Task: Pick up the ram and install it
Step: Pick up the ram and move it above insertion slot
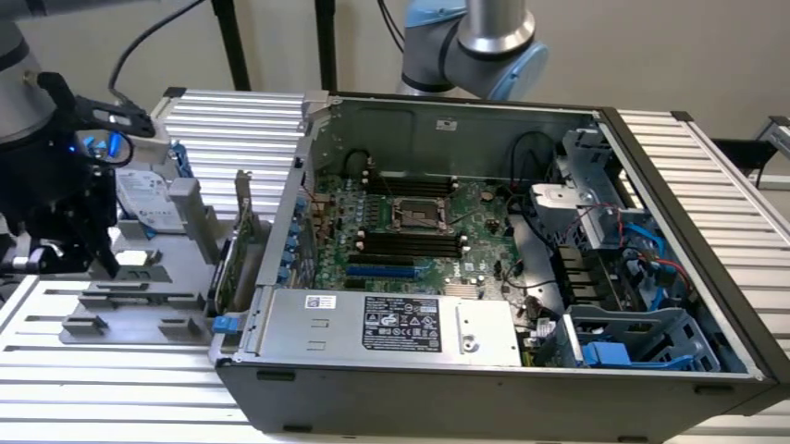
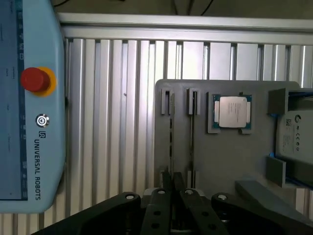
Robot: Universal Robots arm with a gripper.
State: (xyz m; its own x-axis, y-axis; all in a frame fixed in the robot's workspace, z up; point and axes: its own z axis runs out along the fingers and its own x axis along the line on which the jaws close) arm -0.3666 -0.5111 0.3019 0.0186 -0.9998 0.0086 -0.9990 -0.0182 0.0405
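At the exterior view's left, the black, angular gripper (image 1: 105,264) hangs low over a matte grey moulded holder (image 1: 136,305) with blocky ribs and narrow slots. The holder rests on the ribbed aluminium table (image 1: 99,388). In the wrist view the fingers (image 2: 168,183) stand narrow, nearly together, pinched on the ram (image 2: 171,147). The ram is held on edge above the holder's two long slots and shows as just a thin dark strip.

Beside those slots a square processor (image 2: 232,111) with a dull silver lid lies flat in a recess. A smooth pale-blue teach pendant (image 2: 34,147) with a round red button (image 2: 34,80) lies on the table, apart from the holder.

Moving right in the exterior view, a silver hard drive (image 1: 142,199) sits in the holder, then a thin green expansion card (image 1: 240,240) stands upright. Further right is the open grey steel case (image 1: 494,398). Inside it are a green motherboard (image 1: 487,208) with long black slots (image 1: 408,245) and a boxy silver power supply (image 1: 395,319) along the near edge. A blue plastic cage (image 1: 630,347) sits at the lower right.
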